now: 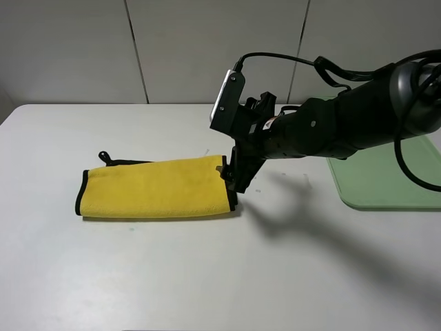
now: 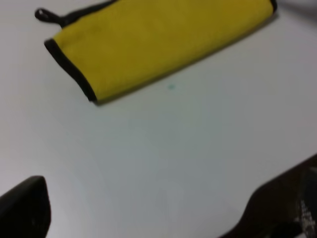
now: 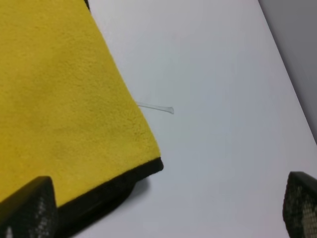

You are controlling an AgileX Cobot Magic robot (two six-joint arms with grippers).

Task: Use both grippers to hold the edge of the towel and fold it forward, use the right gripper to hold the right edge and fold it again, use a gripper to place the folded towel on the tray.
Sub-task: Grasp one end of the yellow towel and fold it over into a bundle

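Observation:
The yellow towel lies on the white table as a long flat band, black edging at both short ends and a small loop at its far left corner. My right gripper reaches across to the towel's right edge and stands open just above it. In the right wrist view one fingertip is over the black trim and the other is over bare table. The left gripper is open too, well back from the towel, nothing between its fingers. The pale green tray lies at the right.
A thin clear streak marks the table just beyond the towel's back edge. A tiny speck sits on the table in front of the towel. The right arm's shadow falls between towel and tray. A grey panelled wall stands behind.

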